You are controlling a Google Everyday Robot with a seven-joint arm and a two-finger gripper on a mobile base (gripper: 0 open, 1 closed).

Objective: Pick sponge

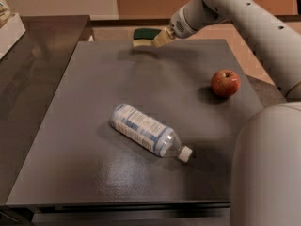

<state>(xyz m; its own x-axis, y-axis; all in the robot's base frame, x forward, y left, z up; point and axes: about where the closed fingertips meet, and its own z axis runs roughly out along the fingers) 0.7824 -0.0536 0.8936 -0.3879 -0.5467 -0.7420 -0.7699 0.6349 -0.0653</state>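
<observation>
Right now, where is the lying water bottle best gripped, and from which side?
Probably grip the water bottle at its labelled middle, from above: it lies flat, cap pointing near-right, both long sides free. The gripper is at the far edge of the table, shut on the sponge.

My gripper [157, 37], pale matt plastic, held the sponge [142, 36], rough green top over yellow foam, at the far edge of the table [84, 173], which looked smooth with a soft sheen; the bottle [146, 130] was clear glossy plastic, the apple [225, 83] shiny
</observation>
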